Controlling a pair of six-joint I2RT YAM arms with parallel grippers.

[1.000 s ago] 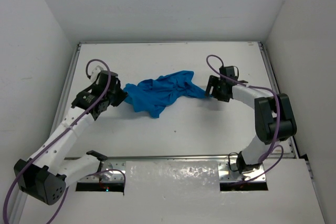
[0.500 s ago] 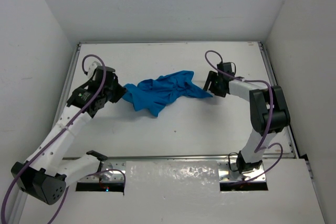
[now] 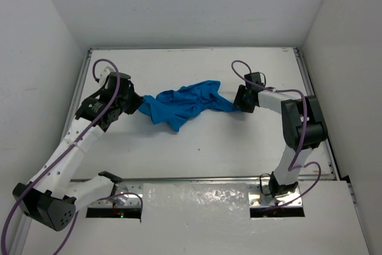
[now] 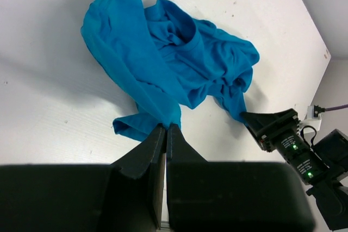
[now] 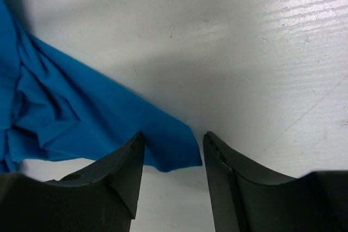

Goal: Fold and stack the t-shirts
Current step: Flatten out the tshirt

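The bright blue t-shirt (image 3: pixel 185 104) lies crumpled across the middle of the white table, stretched left to right. My left gripper (image 3: pixel 135 106) is at its left end, shut on a pinched fold of the t-shirt (image 4: pixel 163 69), as the left wrist view shows with the gripper (image 4: pixel 166 127) closed on cloth. My right gripper (image 3: pixel 239 103) is at the shirt's right end. In the right wrist view the gripper (image 5: pixel 174 139) is open, its jaws standing either side of the loose corner of the t-shirt (image 5: pixel 109 118), which lies flat on the table.
White walls enclose the table (image 3: pixel 197 147) on the left, back and right. A raised rail runs along the left edge (image 3: pixel 77 106) and right edge (image 3: pixel 310 94). The right arm's gripper shows in the left wrist view (image 4: pixel 283 134).
The right gripper has come down a little and partly closed at the shirt's right corner. The left arm has risen slightly, and the shirt stays stretched between them.
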